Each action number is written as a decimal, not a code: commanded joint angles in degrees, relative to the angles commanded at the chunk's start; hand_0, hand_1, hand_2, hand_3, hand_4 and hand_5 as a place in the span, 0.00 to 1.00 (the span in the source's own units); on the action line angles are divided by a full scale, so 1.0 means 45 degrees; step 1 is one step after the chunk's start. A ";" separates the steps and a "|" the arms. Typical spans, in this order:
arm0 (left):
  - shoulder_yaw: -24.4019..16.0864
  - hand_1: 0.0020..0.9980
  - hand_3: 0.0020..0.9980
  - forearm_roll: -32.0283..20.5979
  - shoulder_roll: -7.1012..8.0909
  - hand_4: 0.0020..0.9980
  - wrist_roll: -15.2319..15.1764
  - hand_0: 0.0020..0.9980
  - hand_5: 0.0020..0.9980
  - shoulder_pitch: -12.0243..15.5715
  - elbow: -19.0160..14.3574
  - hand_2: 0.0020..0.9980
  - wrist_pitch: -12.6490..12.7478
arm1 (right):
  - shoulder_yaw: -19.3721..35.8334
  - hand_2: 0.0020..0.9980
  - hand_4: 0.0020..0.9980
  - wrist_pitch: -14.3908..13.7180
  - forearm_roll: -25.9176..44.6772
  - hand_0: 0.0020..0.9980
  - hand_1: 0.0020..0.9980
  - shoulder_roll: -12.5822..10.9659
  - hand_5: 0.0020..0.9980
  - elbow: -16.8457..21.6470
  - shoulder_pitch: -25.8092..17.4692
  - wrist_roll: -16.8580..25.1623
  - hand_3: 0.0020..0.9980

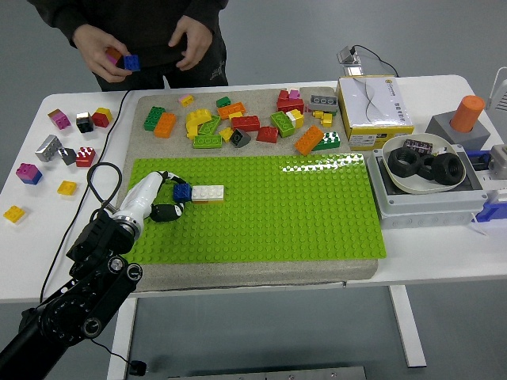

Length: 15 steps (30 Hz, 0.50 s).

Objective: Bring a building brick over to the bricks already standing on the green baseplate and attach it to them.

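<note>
The blue brick [182, 191] sits on the green baseplate [317, 214], right at the fingertips of the left robot hand [162, 198] and touching the white brick [207, 192] on its far side from the hand. The robot hand comes in from the lower left on a black arm [75, 293] with a white wrist, its fingers curled around the blue brick's near side; from this view they appear to grip it, with one dark finger lying on the baseplate just below the brick.

Left of the robot hand, off the grey mat [150, 107] and on the bare white table [47, 261], loose cubes are scattered: a yellow one [13, 213], a pink-and-blue one [28, 173], a grey one [48, 147] and a red one [85, 156].

Beyond the robot hand, at the far edge of the mat, lies a pile of loose bricks [245, 123] in green, orange, yellow and red. Further still, a person stands at the table's far side; one hand [111, 57] holds a small blue brick [131, 62], the other hand [192, 43] is raised beside it, apart.

Well to the right of the robot hand are a white box [374, 107], a bowl [396, 178] holding black rings, and an orange cylinder [468, 113] on a grey block.
</note>
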 joint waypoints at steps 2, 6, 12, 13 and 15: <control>0.0003 0.90 0.46 -0.0006 -0.0006 0.60 -0.0011 0.98 0.00 -0.0007 0.0026 0.88 0.0009 | 0.0003 0.64 0.80 0.0002 -0.0004 0.65 0.62 0.0000 1.00 0.0000 0.0006 0.0000 0.72; 0.0014 0.90 0.46 -0.0012 -0.0013 0.60 -0.0030 0.98 0.00 -0.0016 0.0062 0.88 0.0027 | 0.0018 0.64 0.81 0.0006 -0.0027 0.65 0.62 0.0004 1.00 0.0000 0.0011 0.0002 0.72; 0.0042 0.90 0.46 -0.0023 -0.0012 0.60 -0.0035 0.98 0.00 -0.0042 0.0074 0.88 0.0011 | 0.0020 0.64 0.81 0.0000 -0.0027 0.65 0.62 0.0002 1.00 0.0000 0.0033 0.0010 0.72; 0.0046 0.90 0.46 -0.0024 -0.0012 0.60 -0.0034 0.98 0.00 -0.0045 0.0072 0.88 0.0007 | 0.0018 0.64 0.81 -0.0002 -0.0020 0.65 0.62 0.0001 1.00 0.0000 0.0037 0.0013 0.72; 0.0050 0.90 0.46 -0.0022 -0.0010 0.59 -0.0030 0.98 0.00 -0.0049 0.0072 0.88 -0.0001 | 0.0019 0.64 0.81 -0.0005 -0.0017 0.65 0.62 0.0000 1.00 0.0000 0.0041 0.0015 0.72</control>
